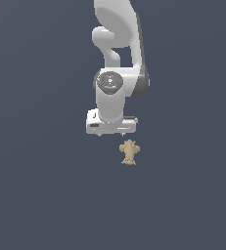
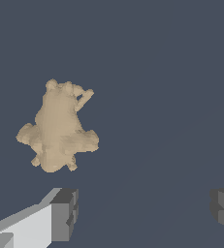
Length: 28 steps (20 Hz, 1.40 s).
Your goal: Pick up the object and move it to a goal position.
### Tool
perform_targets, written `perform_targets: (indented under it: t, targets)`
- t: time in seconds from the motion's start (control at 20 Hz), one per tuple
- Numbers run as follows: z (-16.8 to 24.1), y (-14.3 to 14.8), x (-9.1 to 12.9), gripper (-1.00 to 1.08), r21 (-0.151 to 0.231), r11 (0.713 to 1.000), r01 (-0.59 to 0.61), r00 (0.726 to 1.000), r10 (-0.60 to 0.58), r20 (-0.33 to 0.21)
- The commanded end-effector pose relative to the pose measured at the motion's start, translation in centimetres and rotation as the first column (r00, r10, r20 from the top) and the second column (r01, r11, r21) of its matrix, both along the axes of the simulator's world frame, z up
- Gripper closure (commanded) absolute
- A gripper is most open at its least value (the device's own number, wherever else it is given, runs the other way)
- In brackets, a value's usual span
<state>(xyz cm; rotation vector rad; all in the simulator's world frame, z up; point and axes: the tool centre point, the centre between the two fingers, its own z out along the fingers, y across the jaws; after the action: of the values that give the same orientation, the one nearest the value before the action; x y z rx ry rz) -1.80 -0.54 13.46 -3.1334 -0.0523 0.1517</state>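
The object (image 1: 129, 152) lies flat on the desk (image 1: 36, 195), long axis horizontal. The tool (image 2: 142, 213) hangs spread wide, holding nothing, figurine outside its fingers (image 2: 65, 213).

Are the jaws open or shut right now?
Open. In the wrist view the two fingertips stand far apart with bare floor between them, and the tan figurine lies beyond them, ungripped.

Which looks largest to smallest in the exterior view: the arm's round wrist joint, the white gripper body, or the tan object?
1. Gripper body, widest of the three.
2. Round wrist joint, close behind; the ranking against the gripper body is unsure.
3. Tan object, clearly the smallest.
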Motion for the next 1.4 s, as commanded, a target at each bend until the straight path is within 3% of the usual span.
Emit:
perform_targets:
  t: [0.0,0.35,0.65,1.0,1.35]
  targets:
    - [-0.1,0.3,0.1,-1.0,-0.001,1.0,-0.029,1.0,0.029,-0.003]
    - [-0.8,1.6,0.4,-1.0,-0.006,0.984,-0.179,0.984,0.179,-0.021]
    - [-1.6,3.4,0.7,-1.0,-0.006,0.927,-0.376,0.926,0.375,-0.047]
    - [-2.8,5.8,1.1,-1.0,0.008,0.793,-0.609,0.79,0.608,-0.083]
    - [-3.9,8.2,1.5,-1.0,0.036,0.605,-0.795,0.598,0.793,-0.116]
